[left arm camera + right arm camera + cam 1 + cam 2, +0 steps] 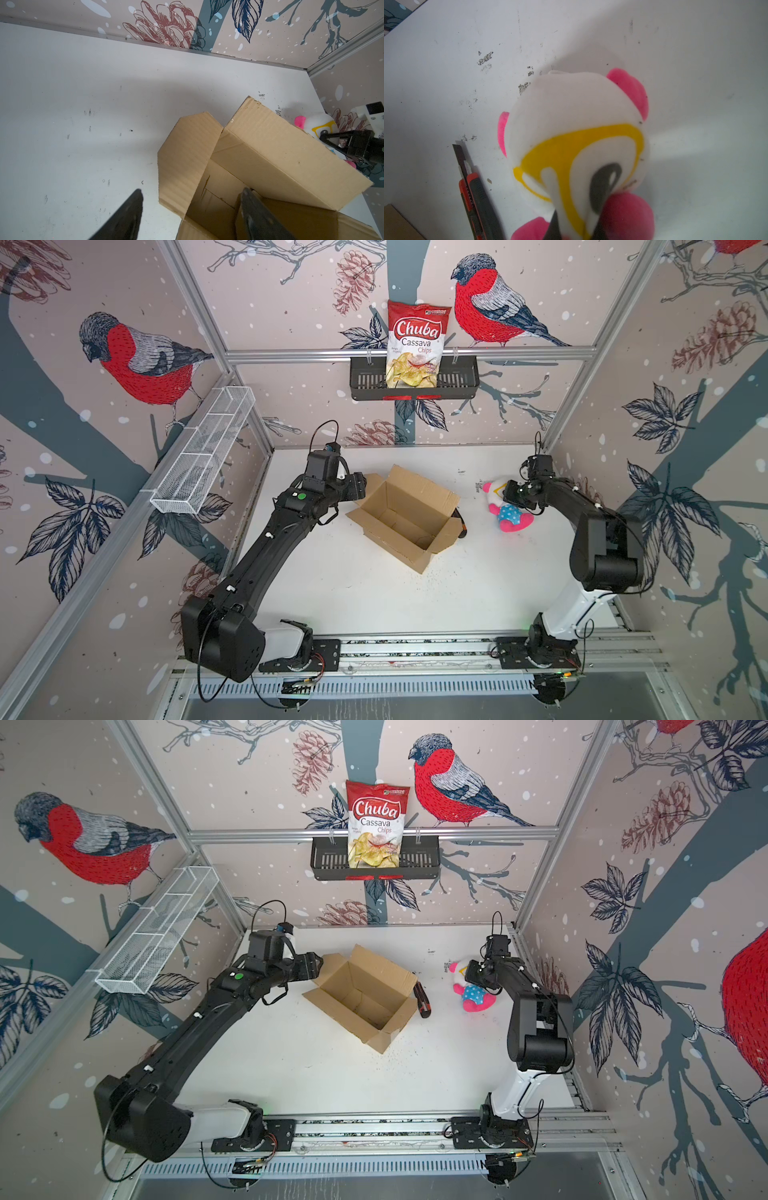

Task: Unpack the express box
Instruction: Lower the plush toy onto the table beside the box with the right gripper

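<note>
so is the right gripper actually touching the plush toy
Touching. The right wrist view shows the right gripper shut on a pinched fold of the plush toy's white face fabric.

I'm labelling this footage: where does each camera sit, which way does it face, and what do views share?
Top view: overhead at front, looking down and back at table, express box; left arm, right arm whole.
Top view: alongside, same direction, near-identical scene; plush toy, utility knife.
Left wrist: on left arm, facing the box past open left gripper; right gripper, toy shared with top views.
Right wrist: on right arm, shut fingers pinching the toy; knife shared with top views.
</note>
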Tool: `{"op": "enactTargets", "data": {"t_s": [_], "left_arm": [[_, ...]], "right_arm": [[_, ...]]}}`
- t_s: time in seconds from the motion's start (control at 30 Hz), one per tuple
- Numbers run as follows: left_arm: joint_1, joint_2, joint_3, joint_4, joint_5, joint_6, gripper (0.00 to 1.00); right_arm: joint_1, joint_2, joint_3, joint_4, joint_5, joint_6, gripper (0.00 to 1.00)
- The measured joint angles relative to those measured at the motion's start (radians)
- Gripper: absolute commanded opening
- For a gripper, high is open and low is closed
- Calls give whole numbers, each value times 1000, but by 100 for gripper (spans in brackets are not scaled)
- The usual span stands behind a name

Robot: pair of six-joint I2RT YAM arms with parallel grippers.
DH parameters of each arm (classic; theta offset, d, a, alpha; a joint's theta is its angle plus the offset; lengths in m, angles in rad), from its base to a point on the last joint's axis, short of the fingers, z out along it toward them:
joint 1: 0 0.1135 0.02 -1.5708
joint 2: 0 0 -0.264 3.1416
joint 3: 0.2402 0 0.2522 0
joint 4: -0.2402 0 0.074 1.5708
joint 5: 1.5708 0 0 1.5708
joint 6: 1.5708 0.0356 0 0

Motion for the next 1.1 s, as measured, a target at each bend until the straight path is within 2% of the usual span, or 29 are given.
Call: {"op": "enactTargets", "data": {"t_s": [0.27, 0.53, 0.83, 1.1], "left_arm": [[0, 0, -6, -4, 0, 0, 74], [0, 0, -6, -7, 0, 0, 74], [0, 0, -11, -10, 0, 0, 74], [0, 0, -11, -21, -1, 0, 74]], "right_arm": [[4, 19, 0, 4, 0, 0, 8], [9, 37, 0, 21, 0, 0, 15], [11, 50, -1, 37, 1, 0, 26], [11, 55, -1, 41, 2, 0, 42]]}}
